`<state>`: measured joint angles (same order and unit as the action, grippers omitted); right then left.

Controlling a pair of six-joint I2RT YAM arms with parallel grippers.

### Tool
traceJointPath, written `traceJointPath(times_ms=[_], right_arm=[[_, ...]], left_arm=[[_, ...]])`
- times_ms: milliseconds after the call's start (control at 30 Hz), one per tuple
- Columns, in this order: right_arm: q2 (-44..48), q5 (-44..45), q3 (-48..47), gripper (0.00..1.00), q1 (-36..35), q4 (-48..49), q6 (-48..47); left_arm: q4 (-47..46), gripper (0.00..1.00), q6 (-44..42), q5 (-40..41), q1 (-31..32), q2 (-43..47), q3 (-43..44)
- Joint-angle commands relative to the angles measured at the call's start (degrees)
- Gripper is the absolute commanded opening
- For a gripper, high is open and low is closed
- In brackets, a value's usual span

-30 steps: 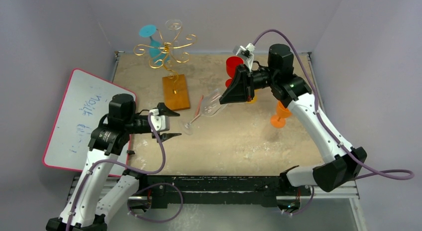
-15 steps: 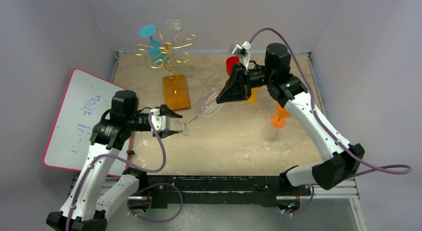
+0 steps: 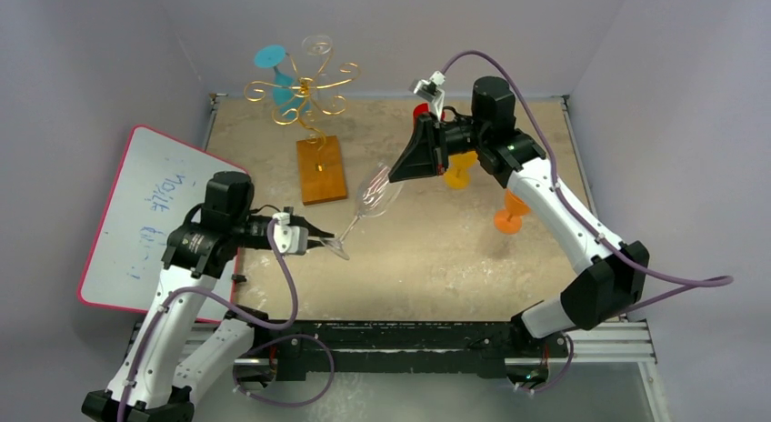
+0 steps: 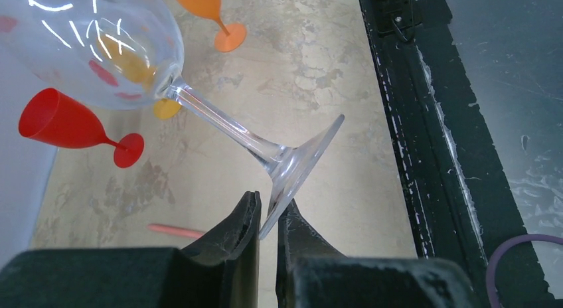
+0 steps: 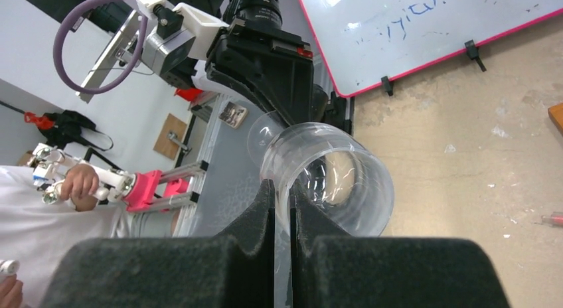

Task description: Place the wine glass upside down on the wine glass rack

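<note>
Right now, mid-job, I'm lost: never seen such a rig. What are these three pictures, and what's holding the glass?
Two robot arms are bolted to a table. The wide picture looks down from above and behind them; the other two come from a camera on each wrist. The jaws of the left arm pinch the wine glass by its foot, those of the right arm its bowl rim, holding it tilted between them. On the table: the gold wine glass rack, a red goblet, orange goblets. A whiteboard lies left.
</note>
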<state>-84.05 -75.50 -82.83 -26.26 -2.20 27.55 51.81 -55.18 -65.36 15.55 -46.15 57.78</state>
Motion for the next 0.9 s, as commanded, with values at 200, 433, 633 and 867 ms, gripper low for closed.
traceJointPath(times_ms=[200,433,633,867], right_arm=[[1.6,7.1,0.1,0.43,-0.6,4.8,1.1],[2.6,15.0,-1.4,0.67,-0.4,2.8,-0.8],[4.4,24.2,-1.3,0.90,1.0,2.8,0.7],[8.4,28.7,2.0,1.00,2.6,2.6,2.7]], left_arm=[[-5.5,0.00,4.4,0.6,-0.5,-0.2,4.6],[-7.5,0.00,8.2,4.1,-0.5,1.6,4.4],[-7.8,0.00,9.7,4.7,-0.5,2.4,3.6],[-19.4,0.00,25.6,13.5,-0.5,3.1,2.4]])
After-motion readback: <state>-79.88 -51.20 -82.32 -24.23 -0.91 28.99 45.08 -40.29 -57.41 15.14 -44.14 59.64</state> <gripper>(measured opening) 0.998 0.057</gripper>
